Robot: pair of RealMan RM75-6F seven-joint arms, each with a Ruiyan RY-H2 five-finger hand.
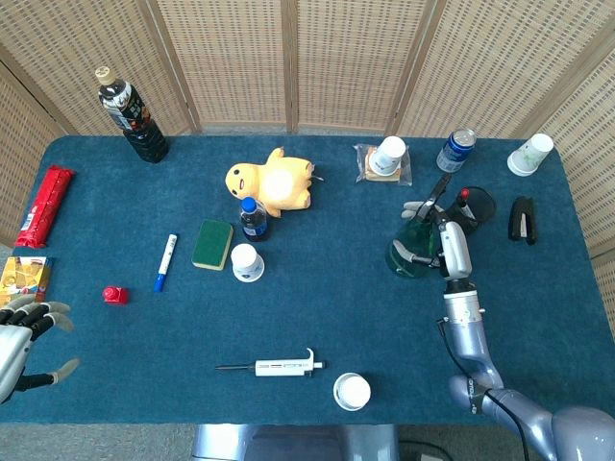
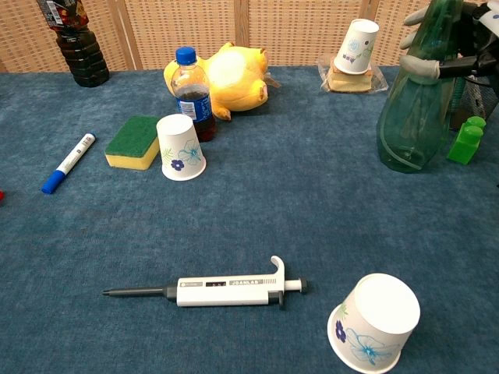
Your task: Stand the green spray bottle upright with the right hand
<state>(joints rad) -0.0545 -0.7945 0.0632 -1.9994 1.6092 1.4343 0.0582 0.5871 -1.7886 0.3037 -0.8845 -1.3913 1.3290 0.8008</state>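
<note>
Lettering on the pipette [image 2: 226, 290] near the counter's [image 1: 317, 317] front edge is too small to read. Right robot hand [image 1: 437, 235] is open around the green spray bottle [image 2: 413, 117] at its neck; the bottle stands on its base at far right, long axis upright, beside a green block [image 2: 468, 140]. Left robot hand [image 1: 24, 331] hangs open, empty.

My right hand [image 1: 450, 245], silver-grey with pale fingertips, is open around the translucent dark green spray bottle [image 2: 415, 117]. Just beside my hand sits a bright green block [image 2: 466, 140]. Under it all, deep blue-teal felt on the table [image 1: 346, 298]. Well off to my left: a yellow plush [image 1: 272, 182], a green-and-yellow sponge [image 2: 134, 142], a white cup with blue flowers [image 2: 180, 147], and a white marker with a blue cap [image 2: 69, 162]. Nearer me, a grey-and-white pipette [image 2: 214, 291].
</note>
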